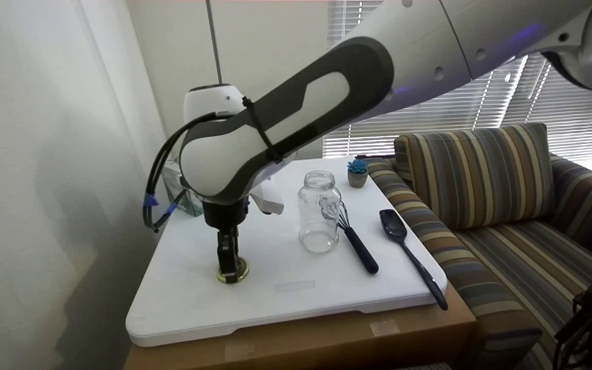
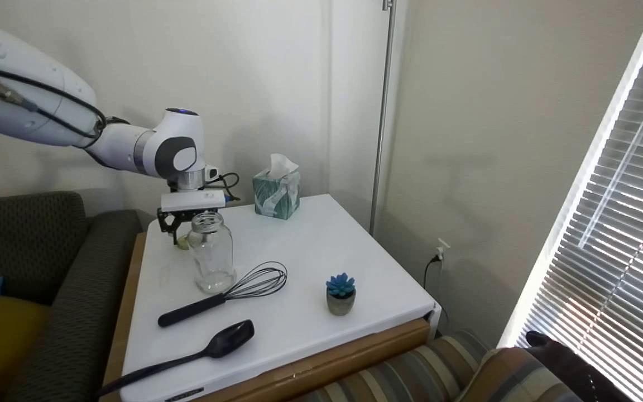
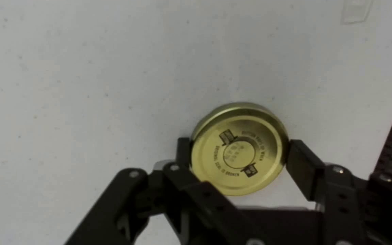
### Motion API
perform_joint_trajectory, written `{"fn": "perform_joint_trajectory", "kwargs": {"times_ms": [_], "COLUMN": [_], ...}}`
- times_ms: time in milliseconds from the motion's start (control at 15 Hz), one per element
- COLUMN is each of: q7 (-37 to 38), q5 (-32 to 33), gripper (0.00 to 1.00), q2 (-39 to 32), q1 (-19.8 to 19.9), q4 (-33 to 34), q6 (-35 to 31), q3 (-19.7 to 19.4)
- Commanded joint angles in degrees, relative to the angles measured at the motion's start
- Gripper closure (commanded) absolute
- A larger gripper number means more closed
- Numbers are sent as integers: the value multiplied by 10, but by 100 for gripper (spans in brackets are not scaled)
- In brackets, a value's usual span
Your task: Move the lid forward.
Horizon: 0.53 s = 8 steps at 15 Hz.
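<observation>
On white bench point(image 1: 183, 303), apart from glass jar point(image 1: 319, 213): pinching lid point(image 3: 239, 154) from opposite sides with gripper point(image 3: 239, 149). Apparently lying flat. Likely past grasp stage, in forward move. Next: maintain firm squeeze, keep sliding forward low and level, clear of glass jar; then release gently, lift away.

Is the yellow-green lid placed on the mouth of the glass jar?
No, in an exterior view the glass jar stands with its mouth uncovered, and the yellow-green lid is apart from it.
</observation>
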<state>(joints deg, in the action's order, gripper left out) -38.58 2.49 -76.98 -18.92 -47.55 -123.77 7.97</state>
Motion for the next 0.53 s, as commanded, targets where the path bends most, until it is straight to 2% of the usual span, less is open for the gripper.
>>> {"fn": "perform_joint_trajectory", "kwargs": {"times_ms": [0, 267, 467], "q7": [-55, -94, -104], "q5": [30, 87, 121], "gripper": [53, 53, 53], "q2": [65, 98, 109], "q1": [7, -5, -10], "q4": [-94, -134, -158], "q6": [49, 96, 80], "q3": [-12, -31, -35]}}
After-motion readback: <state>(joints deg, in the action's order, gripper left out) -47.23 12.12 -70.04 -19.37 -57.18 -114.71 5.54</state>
